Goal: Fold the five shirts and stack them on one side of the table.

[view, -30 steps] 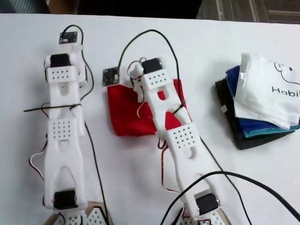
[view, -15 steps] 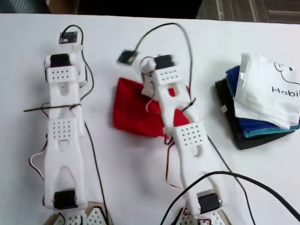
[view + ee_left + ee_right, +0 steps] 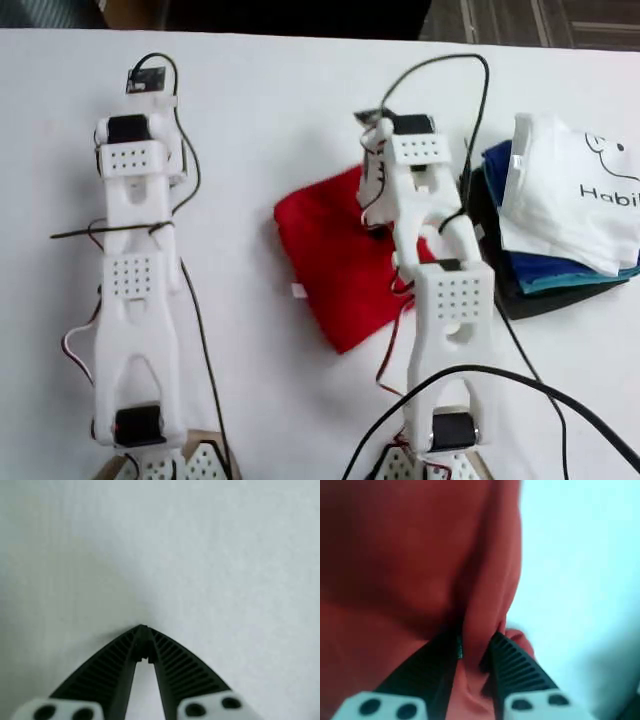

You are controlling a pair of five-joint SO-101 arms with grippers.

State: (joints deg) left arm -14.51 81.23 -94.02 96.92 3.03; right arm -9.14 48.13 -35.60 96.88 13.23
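A folded red shirt [image 3: 340, 255] lies on the white table [image 3: 250, 110] in the middle, tilted, with one corner under the right arm. My right gripper [image 3: 472, 647] is shut on a pinched fold of the red shirt [image 3: 400, 565]; in the high view that gripper [image 3: 385, 210] sits at the shirt's right edge, close to the stack. A stack of folded shirts [image 3: 560, 220] rests at the right side, white on top, blue, teal and black beneath. My left gripper [image 3: 142, 645] is shut with nothing in it, over bare table, its arm [image 3: 135, 200] stretched along the left.
Black cables [image 3: 480, 100] loop from the right arm toward the stack and across the near table edge. A small dark board [image 3: 147, 78] is mounted on the gripper end of the left arm. The table's far edge meets a dark floor.
The right arm has swung to the right, dragging the red shirt toward the stack and turning it. The left arm has not moved.
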